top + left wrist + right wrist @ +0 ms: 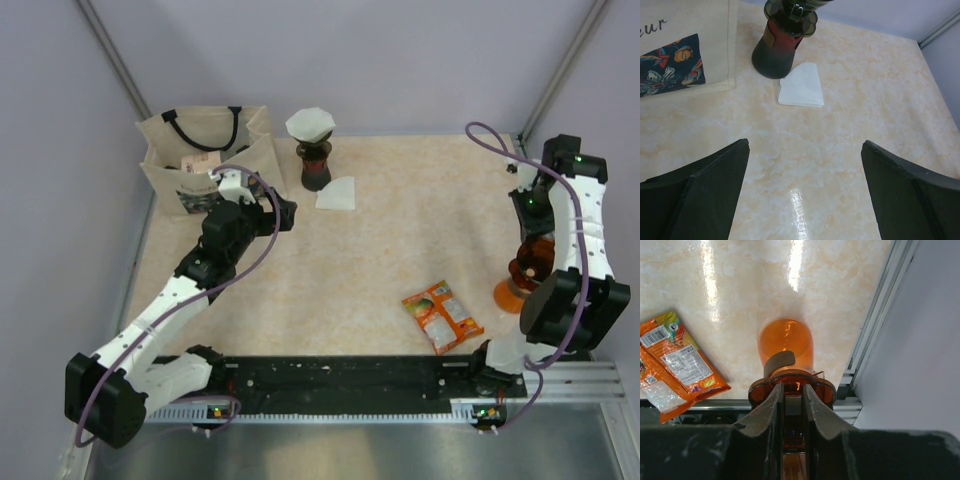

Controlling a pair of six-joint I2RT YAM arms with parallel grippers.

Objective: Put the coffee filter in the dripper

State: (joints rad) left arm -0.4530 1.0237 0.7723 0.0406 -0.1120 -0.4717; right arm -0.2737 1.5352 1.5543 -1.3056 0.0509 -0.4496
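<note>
- Left wrist view: left gripper (806, 145) is spread wide with nothing between the fingers. It hangs over bare worktop (855, 100).
- The dripper (790, 22) is straight ahead of this gripper, well apart from it, on a dark carafe (771, 55). The carafe probably raises it so coffee can drain through.
- The top of the frame cuts off the dripper's cone, so what is inside it can't be seen from here.
- A folded filter (801, 86) lies flat ahead of the gripper, just beside the carafe foot. It looks like a spare within reach.
- A tote bag (685, 50) is ahead-left, with only its lower corner in frame.
- Right wrist view: right gripper (793, 389) has its fingers close together, pinching the rim of an orange translucent vessel (786, 342). The vessel hangs ahead of the gripper over the worktop.
- The exact contact point is hidden by the fingers. I can't tell if the vessel is a second dripper.
- A snack packet (680, 360) is off to this gripper's left, partly cropped.
- Top view: an open filter (310, 123) stands in the dripper mouth, so the placement looks done or nearly done. How deep it sits is too small to judge.
- The left gripper points toward the dripper from beside the bag. The right gripper is mostly hidden under its own arm, far across from the dripper.
</note>
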